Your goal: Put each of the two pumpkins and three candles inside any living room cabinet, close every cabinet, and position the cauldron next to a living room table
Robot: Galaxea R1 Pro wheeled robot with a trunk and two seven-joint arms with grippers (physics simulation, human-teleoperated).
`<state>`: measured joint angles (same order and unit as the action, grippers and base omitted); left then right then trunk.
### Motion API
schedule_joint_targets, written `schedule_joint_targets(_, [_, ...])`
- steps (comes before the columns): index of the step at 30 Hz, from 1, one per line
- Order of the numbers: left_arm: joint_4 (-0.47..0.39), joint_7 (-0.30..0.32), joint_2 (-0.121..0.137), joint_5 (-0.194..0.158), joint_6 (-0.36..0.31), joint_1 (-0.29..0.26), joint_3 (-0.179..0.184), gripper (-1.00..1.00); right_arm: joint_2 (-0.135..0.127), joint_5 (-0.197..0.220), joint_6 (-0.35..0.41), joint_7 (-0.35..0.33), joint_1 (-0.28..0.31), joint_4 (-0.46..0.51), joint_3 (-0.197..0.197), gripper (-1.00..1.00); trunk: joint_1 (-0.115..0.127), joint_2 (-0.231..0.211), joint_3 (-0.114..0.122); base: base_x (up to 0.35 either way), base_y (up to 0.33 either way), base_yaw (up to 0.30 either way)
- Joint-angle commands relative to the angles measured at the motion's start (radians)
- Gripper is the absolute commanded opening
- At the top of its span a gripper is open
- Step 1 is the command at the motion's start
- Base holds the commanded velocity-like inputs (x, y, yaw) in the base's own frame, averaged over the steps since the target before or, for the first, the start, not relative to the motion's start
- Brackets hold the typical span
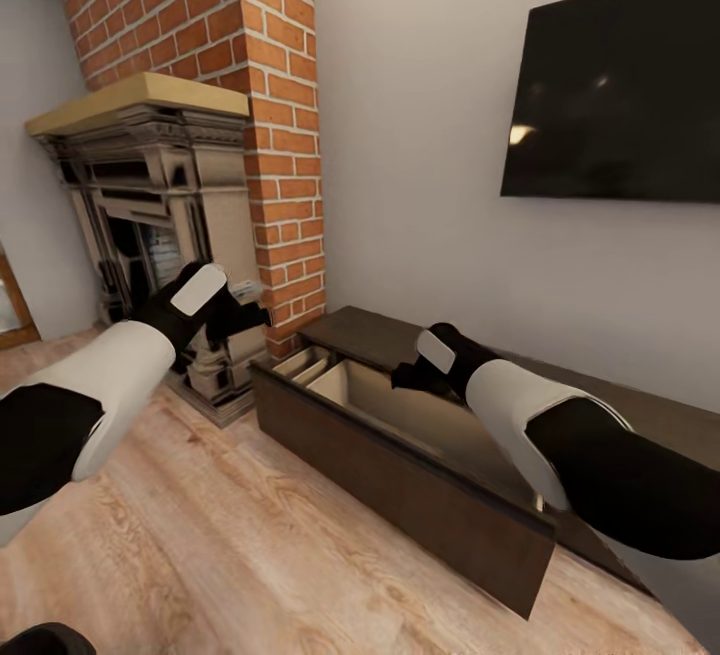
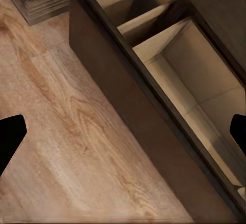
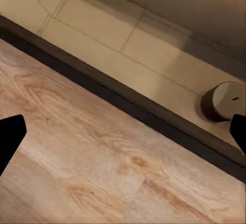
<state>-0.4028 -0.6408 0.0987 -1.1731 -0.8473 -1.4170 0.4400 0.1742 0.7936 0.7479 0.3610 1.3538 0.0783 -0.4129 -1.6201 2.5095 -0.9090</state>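
Observation:
The cabinet (image 1: 400,485) is a long low dark-brown unit against the wall, its drawer pulled open to show pale wood compartments (image 2: 200,75). One candle (image 3: 225,101), a short grey-tan cylinder, stands upright on the drawer's pale floor, just inside the dark front wall (image 3: 128,101). My right gripper (image 1: 405,375) hovers open over the drawer with nothing between its fingers. My left gripper (image 1: 252,316) is open and empty too, held above the floor near the drawer's left end. In the left wrist view the drawer front (image 2: 148,131) runs diagonally beside the wood floor.
A stone fireplace (image 1: 150,235) with a tan mantel stands left of the cabinet, below a red brick chimney (image 1: 260,85). A black TV (image 1: 620,85) hangs on the wall above the cabinet. Wood floor (image 1: 250,555) stretches in front of the drawer.

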Motion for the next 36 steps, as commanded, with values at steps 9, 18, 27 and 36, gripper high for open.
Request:
schedule_joint_targets(9, [0.002,0.005,0.002,-0.007,0.046,0.0,0.006,1.0,0.0,0.01,-0.028,-0.036,-0.017,0.0,-0.02,1.0,0.001,0.001,-0.015,-0.238,0.202,0.119])
schedule_joint_targets(18, [0.015,0.052,0.001,-0.006,0.08,0.001,0.006,1.0,0.0,0.009,-0.066,-0.051,-0.036,0.001,-0.021,1.0,0.001,0.001,-0.028,-0.271,0.134,0.139])
schedule_joint_targets(27, [0.023,0.054,0.001,-0.005,0.083,0.002,0.007,1.0,0.0,0.009,-0.07,-0.056,-0.036,0.001,-0.043,1.0,0.004,-0.001,-0.013,-0.049,0.02,0.157])
schedule_joint_targets(36, [0.027,0.055,0.002,-0.005,0.085,0.023,0.007,1.0,0.0,0.009,-0.071,-0.056,-0.036,0.001,-0.08,1.0,0.008,-0.003,0.019,-0.001,0.001,0.037])
